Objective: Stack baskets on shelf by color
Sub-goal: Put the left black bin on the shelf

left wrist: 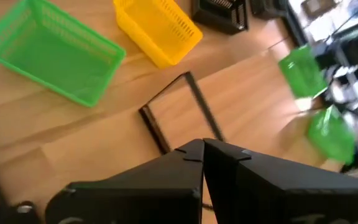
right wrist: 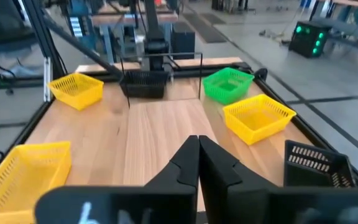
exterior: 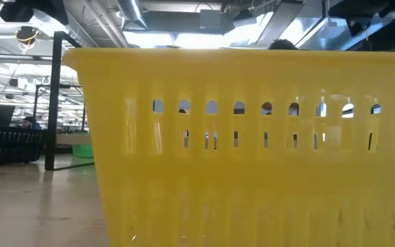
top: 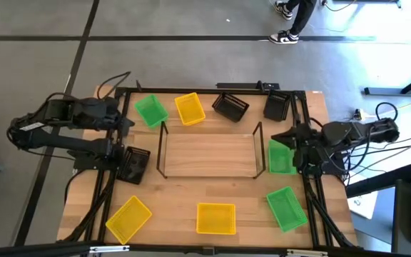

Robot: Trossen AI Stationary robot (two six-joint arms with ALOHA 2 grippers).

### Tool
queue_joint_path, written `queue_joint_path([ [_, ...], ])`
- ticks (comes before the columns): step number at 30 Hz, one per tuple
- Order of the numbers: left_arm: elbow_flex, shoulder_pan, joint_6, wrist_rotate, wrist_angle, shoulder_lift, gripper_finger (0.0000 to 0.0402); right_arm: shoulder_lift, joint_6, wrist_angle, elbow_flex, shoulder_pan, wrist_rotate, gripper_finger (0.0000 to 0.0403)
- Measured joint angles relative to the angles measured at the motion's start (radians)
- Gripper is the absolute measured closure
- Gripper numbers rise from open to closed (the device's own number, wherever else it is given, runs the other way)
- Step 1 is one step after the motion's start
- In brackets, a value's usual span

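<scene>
my left gripper (left wrist: 202,149) sits pinched closed and empty at the table's left edge. my right gripper (right wrist: 197,144) is closed and empty too, beside the shelf (top: 209,153), which has no baskets on it.

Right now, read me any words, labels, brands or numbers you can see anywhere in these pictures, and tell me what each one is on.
No readable text in any view.
White marks, too blurred to read: on the dark body of the right end effector, right wrist view.
The perforated plastic baskets, such as the yellow one at the table's front edge, and the black wire shelf with its light wood base show no labels.
</scene>
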Motion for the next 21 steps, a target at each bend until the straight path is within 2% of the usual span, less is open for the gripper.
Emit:
queue_joint_path([
  [6,0.0,0.0,-0.027,-0.008,0.043,0.0,0.0401,0.087,-0.005,-0.074,0.098,0.0,0.0,0.0397],
  [13,-0.001,0.0,-0.035,-0.009,0.039,0.003,0.0401,0.125,-0.004,-0.088,0.133,0.0,0.001,0.0397],
  [18,-0.001,0.0,-0.123,0.069,0.025,0.003,0.0399,0.13,-0.004,-0.088,0.134,0.0,0.001,0.0397],
  [21,-0.001,0.0,-0.183,0.126,0.001,0.003,0.0384,0.13,-0.004,-0.088,0.134,0.0,0.001,0.0397],
])
